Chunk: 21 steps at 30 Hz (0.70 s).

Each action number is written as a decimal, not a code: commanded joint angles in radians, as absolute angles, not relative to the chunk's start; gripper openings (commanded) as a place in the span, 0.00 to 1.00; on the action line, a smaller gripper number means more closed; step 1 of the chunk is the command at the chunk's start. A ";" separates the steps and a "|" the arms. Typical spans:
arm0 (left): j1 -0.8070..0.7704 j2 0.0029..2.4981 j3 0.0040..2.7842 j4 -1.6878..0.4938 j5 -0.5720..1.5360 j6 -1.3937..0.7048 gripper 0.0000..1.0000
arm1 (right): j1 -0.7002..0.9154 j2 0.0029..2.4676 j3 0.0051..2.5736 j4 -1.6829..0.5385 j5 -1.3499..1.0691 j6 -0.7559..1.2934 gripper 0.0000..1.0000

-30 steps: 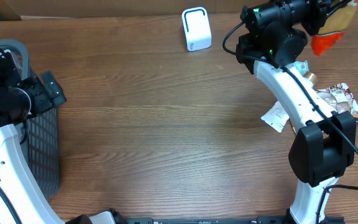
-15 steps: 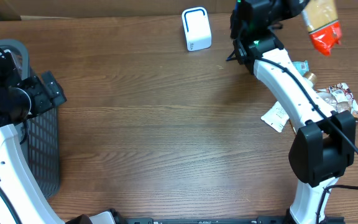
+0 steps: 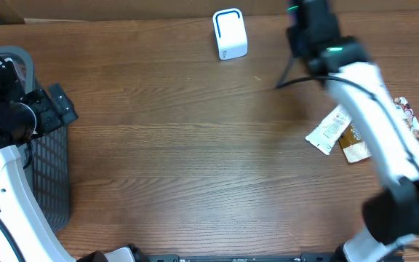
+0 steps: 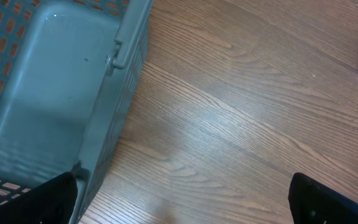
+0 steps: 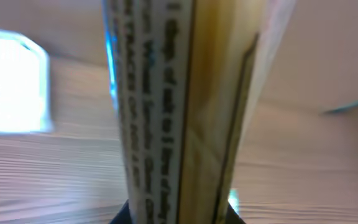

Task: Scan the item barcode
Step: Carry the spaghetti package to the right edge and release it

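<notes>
When the table (image 3: 180, 167) is read from the robot's side outward, with 12 o'clock at the far edge, the first object met is the grey mesh basket (image 3: 49, 175) at 9 o'clock, on the left edge. The left gripper (image 4: 182, 190) hangs over the wood just beside the basket's right wall. Its jaws stand fully apart and nothing lies between them.

At 3 o'clock a white sachet (image 3: 328, 131) lies flat, touching a brown packet (image 3: 355, 143) on its right. A printed wrapper (image 3: 407, 115) lies near the right edge. The right arm (image 3: 373, 124), blurred in the overhead view, crosses above these toward 1 o'clock.

At 12 o'clock, near the far edge, sits the white scanner (image 3: 229, 34).

The right gripper (image 5: 174, 214) is clamped on the item packet (image 5: 173, 106), jaws nearly together on its lower end. The packet rises upright from the fingers and is seen edge-on, tan and yellow, with lines of print along it. It is held in the air at about 1 o'clock, to the right of the scanner and apart from it. The overhead view does not show it. Whether a barcode faces the scanner cannot be told.
</notes>
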State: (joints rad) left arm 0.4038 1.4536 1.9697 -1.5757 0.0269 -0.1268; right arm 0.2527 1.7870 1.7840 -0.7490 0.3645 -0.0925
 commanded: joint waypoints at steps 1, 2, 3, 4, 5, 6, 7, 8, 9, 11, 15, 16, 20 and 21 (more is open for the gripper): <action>0.405 1.451 1.972 -1.573 0.035 -0.112 1.00 | 0.060 1.587 1.835 -0.754 -0.123 0.163 0.03; 0.405 1.451 1.972 -1.573 0.035 -0.112 1.00 | -0.014 1.571 1.835 -0.769 -0.244 0.218 0.04; 0.405 1.451 1.972 -1.573 0.035 -0.112 0.99 | -0.075 1.565 1.835 -0.781 -0.327 0.267 0.04; 0.405 1.451 1.972 -1.573 0.035 -0.112 1.00 | -0.135 1.564 1.835 -0.793 -0.400 0.318 0.04; 0.405 1.451 1.972 -1.573 0.034 -0.112 1.00 | -0.209 1.565 1.834 -0.812 -0.482 0.382 0.04; 0.405 1.451 1.972 -1.573 0.034 -0.112 0.99 | -0.278 1.569 1.829 -0.831 -0.544 0.440 0.04; 0.405 1.451 1.972 -1.573 0.034 -0.112 1.00 | -0.338 1.573 1.821 -0.847 -0.583 0.485 0.04; 0.405 1.451 1.972 -1.574 0.035 -0.112 0.99 | -0.403 1.579 1.806 -0.864 -0.617 0.531 0.04; 0.405 1.451 1.972 -1.573 0.034 -0.112 1.00 | -0.452 1.581 1.789 -0.877 -0.636 0.564 0.04; 0.405 1.451 1.972 -1.573 0.035 -0.112 0.99 | -0.564 1.584 1.713 -0.893 -0.648 0.617 0.04; 0.405 1.451 1.972 -1.573 0.034 -0.112 1.00 | -0.669 1.584 1.468 -0.748 -0.641 0.641 0.04; 0.405 1.451 1.972 -1.573 0.034 -0.112 1.00 | -0.671 1.584 1.419 -0.696 -0.641 0.640 0.04; 0.405 1.451 1.972 -1.573 0.034 -0.112 1.00 | -0.669 1.584 1.207 -0.476 -0.601 0.640 0.05; 0.405 1.451 1.972 -1.573 0.034 -0.112 1.00 | -0.668 1.584 1.166 -0.434 -0.607 0.640 0.09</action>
